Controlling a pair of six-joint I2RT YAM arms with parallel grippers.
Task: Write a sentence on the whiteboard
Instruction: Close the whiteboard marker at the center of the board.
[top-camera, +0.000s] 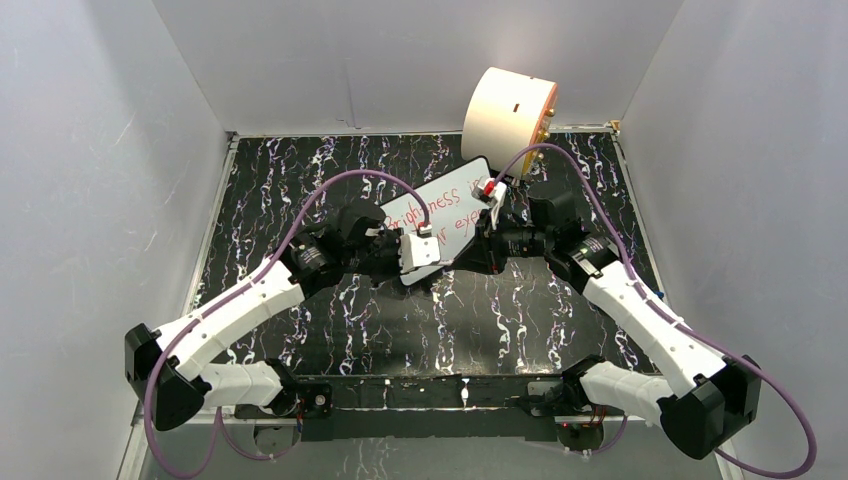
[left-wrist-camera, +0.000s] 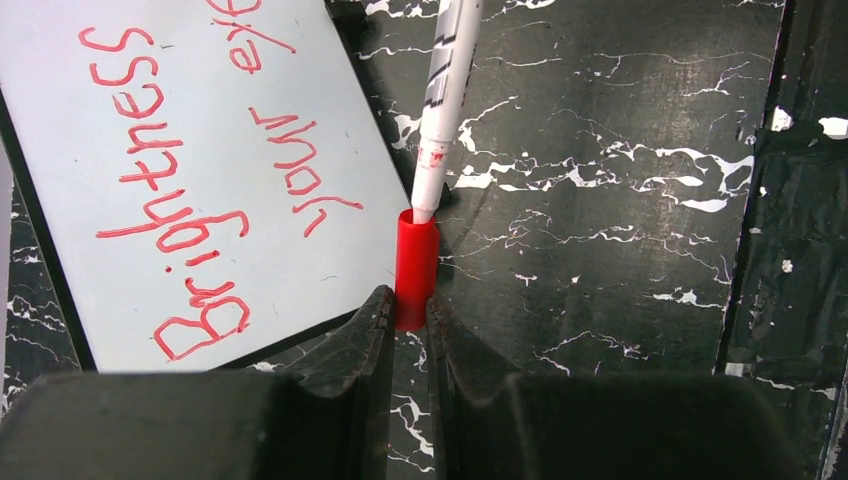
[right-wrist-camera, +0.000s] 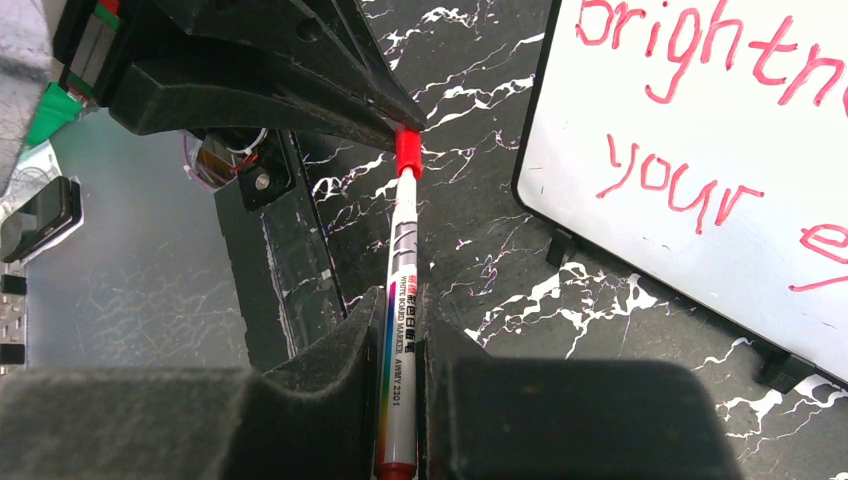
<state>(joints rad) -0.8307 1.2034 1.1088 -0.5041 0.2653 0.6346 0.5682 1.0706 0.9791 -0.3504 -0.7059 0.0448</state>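
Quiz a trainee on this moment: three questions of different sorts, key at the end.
1. True or false: the left gripper is shut on the red cap.
2. Multiple choice: the right gripper holds A) an eraser, B) the marker, C) nothing.
3. Fill in: the sentence on the whiteboard begins with the word ____.

Key: 1 true; 2 B; 3 Brightness.
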